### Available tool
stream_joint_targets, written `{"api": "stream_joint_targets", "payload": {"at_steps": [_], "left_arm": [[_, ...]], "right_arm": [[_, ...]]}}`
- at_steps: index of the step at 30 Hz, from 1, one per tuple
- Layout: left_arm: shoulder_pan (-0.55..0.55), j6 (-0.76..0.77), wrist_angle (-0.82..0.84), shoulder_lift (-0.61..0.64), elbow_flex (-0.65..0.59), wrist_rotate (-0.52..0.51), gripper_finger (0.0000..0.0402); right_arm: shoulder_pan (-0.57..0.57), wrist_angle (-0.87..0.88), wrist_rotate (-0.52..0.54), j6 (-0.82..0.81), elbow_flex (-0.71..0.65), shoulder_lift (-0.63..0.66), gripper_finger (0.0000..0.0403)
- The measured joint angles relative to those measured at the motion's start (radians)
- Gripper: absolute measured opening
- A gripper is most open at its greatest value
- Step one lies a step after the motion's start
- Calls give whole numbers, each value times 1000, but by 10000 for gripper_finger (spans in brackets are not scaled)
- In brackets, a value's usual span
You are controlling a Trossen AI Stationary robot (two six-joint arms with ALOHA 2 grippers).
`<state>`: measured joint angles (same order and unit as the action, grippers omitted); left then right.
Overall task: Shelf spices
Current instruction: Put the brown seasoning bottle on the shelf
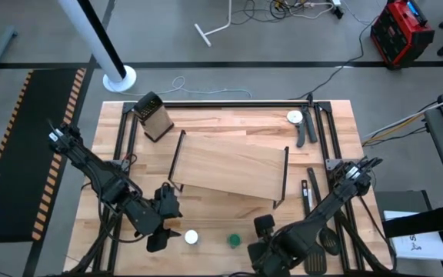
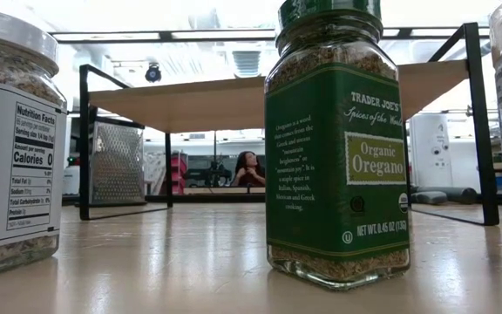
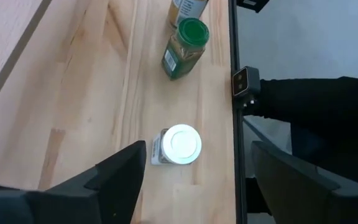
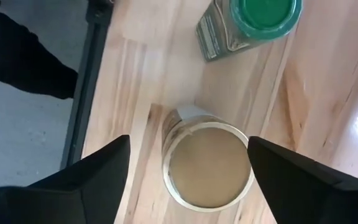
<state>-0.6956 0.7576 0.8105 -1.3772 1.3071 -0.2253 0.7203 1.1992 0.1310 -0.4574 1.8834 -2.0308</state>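
Note:
The shelf [image 1: 229, 165], a light-wood board on black frame ends, stands mid-table. Near the near edge stand the white-lidded jar [image 1: 191, 238], the green-lidded oregano jar [image 1: 234, 240] and the tan-lidded jar [image 4: 209, 165]. In the high view the right arm hides the tan jar. I see no black-lidded jar. My left gripper [image 1: 169, 225] is open just left of the white jar [image 3: 182, 144], which shows ahead between its fingers. My right gripper [image 1: 258, 238] is open above the tan jar, one finger to each side. In the low view the oregano jar [image 2: 338, 139] stands upright before the shelf [image 2: 268, 96].
A box grater [image 1: 154, 117] stands at the far left and a white dial-faced object with a dark handle [image 1: 298, 123] at the far right. Black frame rails [image 1: 325, 146] run along the table's sides. A person [image 2: 249, 167] sits in the room behind.

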Motion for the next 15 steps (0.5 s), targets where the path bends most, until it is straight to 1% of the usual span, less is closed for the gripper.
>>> {"api": "stream_joint_targets", "payload": {"at_steps": [6,11,15], "left_arm": [[0,4,1,1,0,0,280],[-1,4,0,1,0,0,281],[-1,4,0,1,0,0,277]], "right_arm": [[-1,26,26,20,42,2,314],[-8,30,-9,45,26,-21,317],[-15,48,-6,66,26,-32,329]]}}
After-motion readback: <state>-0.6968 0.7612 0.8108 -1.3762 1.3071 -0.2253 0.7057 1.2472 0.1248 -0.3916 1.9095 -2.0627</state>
